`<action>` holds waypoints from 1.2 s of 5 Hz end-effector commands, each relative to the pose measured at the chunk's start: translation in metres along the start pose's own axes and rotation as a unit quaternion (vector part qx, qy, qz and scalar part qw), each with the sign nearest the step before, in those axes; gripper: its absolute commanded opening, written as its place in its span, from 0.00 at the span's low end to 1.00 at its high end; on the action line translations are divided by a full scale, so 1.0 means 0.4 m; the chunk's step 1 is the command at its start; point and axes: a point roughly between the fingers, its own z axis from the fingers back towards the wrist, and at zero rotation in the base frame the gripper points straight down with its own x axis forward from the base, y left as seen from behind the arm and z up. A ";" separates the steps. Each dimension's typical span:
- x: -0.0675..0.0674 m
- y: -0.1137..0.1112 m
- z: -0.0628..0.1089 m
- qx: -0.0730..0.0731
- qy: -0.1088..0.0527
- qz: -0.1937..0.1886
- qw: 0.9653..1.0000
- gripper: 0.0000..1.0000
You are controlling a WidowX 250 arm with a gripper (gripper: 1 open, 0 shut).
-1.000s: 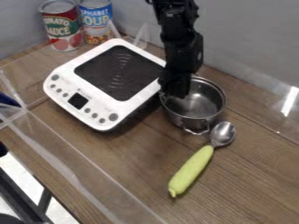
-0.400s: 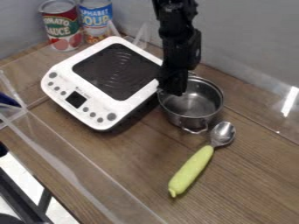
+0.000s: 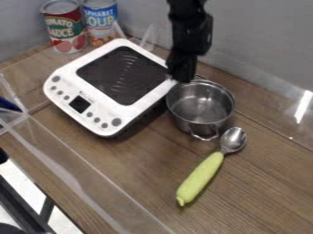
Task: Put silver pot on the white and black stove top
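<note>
At the far left edge, a small blue object (image 3: 10, 107) is partly seen beside a clear plastic sheet that lies over the brown wooden table (image 3: 110, 183). At the back left, two labelled tin cans (image 3: 80, 25) stand side by side against the grey wall. Just in front of them the flat square white plastic stove top (image 3: 110, 84) is set cornerwise, its black glass surface marked with concentric rings and its button panel with a small display turned toward the near left.

Immediately right of the stove, and touching or nearly touching its right corner, the small round shiny steel pot (image 3: 200, 105) is found standing upright on the table, not on the stove. Its low straight walls are seen to be empty inside, and a thin wire loop handle can be made out on the near side.

Above the pot's far left rim the black robot arm's gripper (image 3: 180, 73) is held pointing straight down. Its jaws are drawn fully together and nothing is gripped between them; the tips are seen clear of the pot's rim.

To the near right of the pot a silver metal spoon (image 3: 232, 139) lies with its bowl facing up, just beside the pot. Nearer the camera, the spoon's yellow-green handle is laid diagonally on the table.
</note>
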 end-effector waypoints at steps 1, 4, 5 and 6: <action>-0.005 0.053 0.128 0.055 0.012 0.020 0.998 0.00; 0.030 0.043 0.086 0.053 0.009 0.043 0.998 1.00; 0.020 0.042 0.082 0.049 0.007 0.058 0.997 1.00; 0.020 0.014 0.062 0.045 0.004 0.063 0.997 1.00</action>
